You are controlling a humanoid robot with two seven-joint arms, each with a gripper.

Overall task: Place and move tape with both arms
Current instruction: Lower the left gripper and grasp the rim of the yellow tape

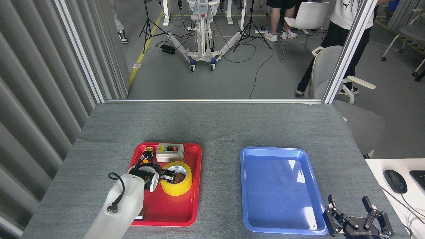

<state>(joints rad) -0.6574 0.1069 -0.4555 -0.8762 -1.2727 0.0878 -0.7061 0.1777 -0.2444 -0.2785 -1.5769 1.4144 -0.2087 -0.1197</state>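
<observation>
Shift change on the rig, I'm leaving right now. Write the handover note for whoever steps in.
Left gripper: down in the red tray, jaws at the tape, one finger inside the core; whether the grip is firm cannot be told.
Right gripper: open, holding nothing, by the near right corner of the blue tray.
Tape: in the red tray, in front of the grey switch box.
Blue tray: nothing in it.
Done: left arm has reached the tape.
Left: lift the tape out, set it down, move it with the right arm, likely toward the blue tray.
</observation>
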